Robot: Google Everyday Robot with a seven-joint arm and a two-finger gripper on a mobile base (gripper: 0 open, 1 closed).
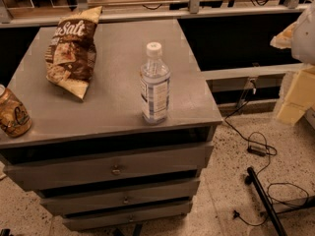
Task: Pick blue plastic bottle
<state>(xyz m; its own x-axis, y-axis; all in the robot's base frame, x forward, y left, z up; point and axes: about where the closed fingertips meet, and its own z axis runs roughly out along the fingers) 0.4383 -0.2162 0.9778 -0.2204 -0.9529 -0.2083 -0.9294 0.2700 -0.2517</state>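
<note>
Camera view, near to far: speckled stone floor [221, 191] with black cables [261, 150] at right. Grey three-drawer cabinet [113, 154]. On its top, a short brown-gold can [12, 114] stands at the near left edge. The tall clear blue plastic bottle [155, 85], white-capped, stands upright near the right front. A brown crumpled snack bag [71, 48] lies far left. The gripper [304, 31], a pale shape at the far right edge, is well apart from the bottle; it is open.

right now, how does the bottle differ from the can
The bottle is tall, clear and white-capped; the can is short and brown-gold. The bottle stands front right; the can sits at the left edge, partly out of frame. Both rest on the cabinet. The pincer is in view.
</note>
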